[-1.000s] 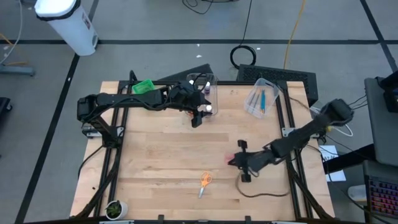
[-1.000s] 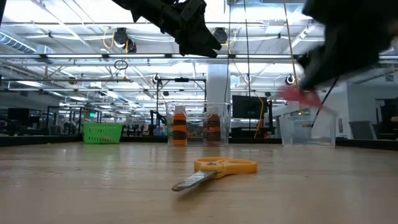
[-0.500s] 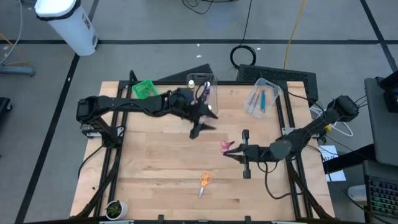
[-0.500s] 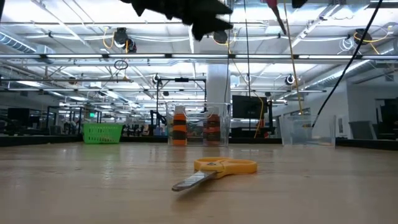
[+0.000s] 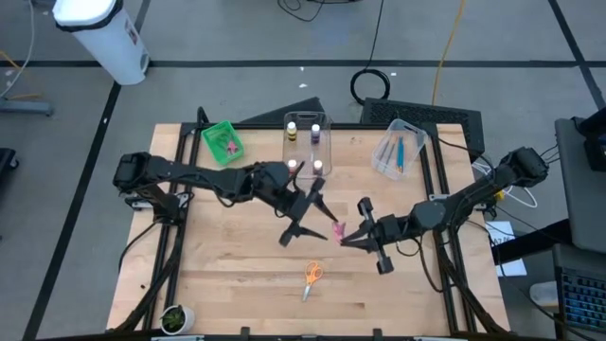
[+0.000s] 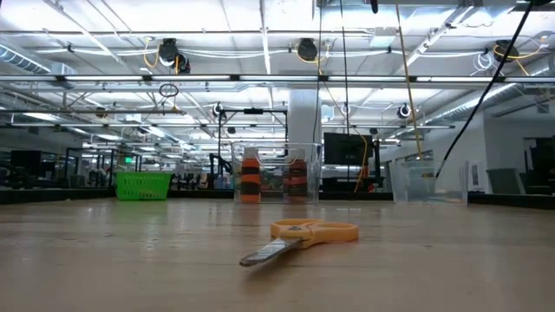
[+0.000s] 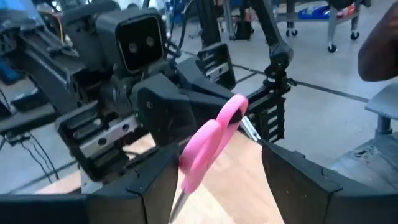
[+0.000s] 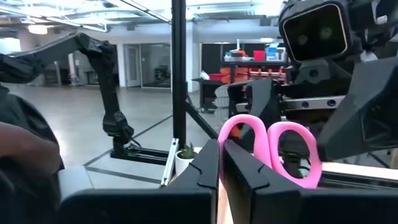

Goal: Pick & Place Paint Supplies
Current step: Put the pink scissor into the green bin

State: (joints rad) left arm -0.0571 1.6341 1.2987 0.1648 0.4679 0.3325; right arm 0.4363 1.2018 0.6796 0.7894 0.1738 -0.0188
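Orange scissors (image 5: pixel 311 278): we see them lying flat near the middle of the table's near edge, handles away from that edge, touching nothing; the low view (image 6: pixel 303 237) shows them alone on the wood.
Right gripper (image 5: pixel 347 237): our right arm reaches in from the table's right edge to just right of the centre. Its jaws are pressed together on the handles of the pink scissors (image 5: pixel 338 229), whose blades point away from the fingertips; in the right wrist view (image 8: pixel 219 163) the pink loops (image 8: pixel 270 152) stand at the closed fingertips.
Left gripper (image 5: pixel 311 210): our left arm stretches from the left edge to the centre. Its jaws stand wide, one on each side of the pink handles (image 7: pixel 208 140) in the left wrist view; we cannot tell whether they touch them.
Clear tub of bottles (image 5: pixel 305 144): at the middle of the far edge, white caps showing.
Clear tub of brushes (image 5: pixel 398 149): toward the far right corner, blue brushes inside.
Green bin (image 5: pixel 222 141): toward the far left corner, something pink inside.
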